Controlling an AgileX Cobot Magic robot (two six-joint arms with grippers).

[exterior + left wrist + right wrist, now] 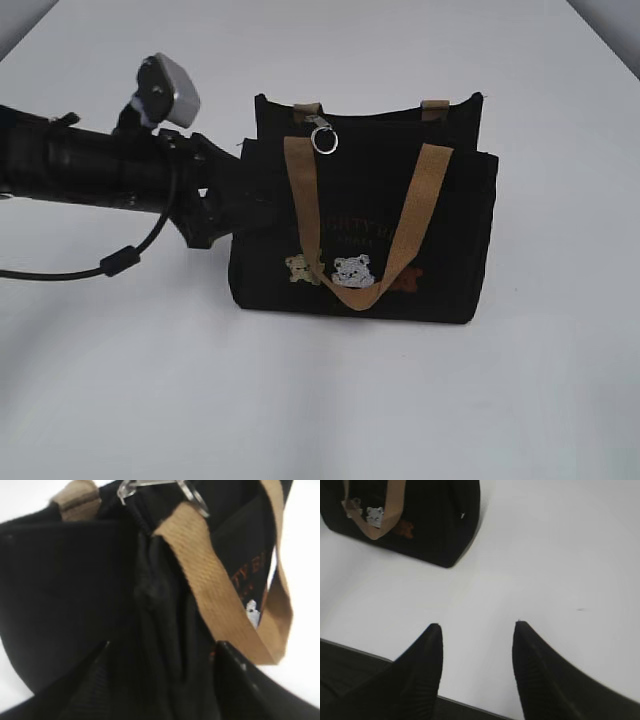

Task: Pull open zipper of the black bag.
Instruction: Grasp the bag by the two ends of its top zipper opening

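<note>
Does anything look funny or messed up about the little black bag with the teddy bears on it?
Nothing looks broken or spilled. The boxy black fabric bag stands upright on the white table. One tan webbing handle flops down over its front, partly covering the bear patches. The shiny silver zipper ring hangs at the top edge.

A small boxy black bag (pixel 440 270) with tan handles and bear patches stands upright, its left end pressed against the left gripper (pixel 160 652). Its zipper (pixel 145 587) runs straight ahead between the spread fingers, its ringed metal pull (pixel 323 138) at the far end.
</note>
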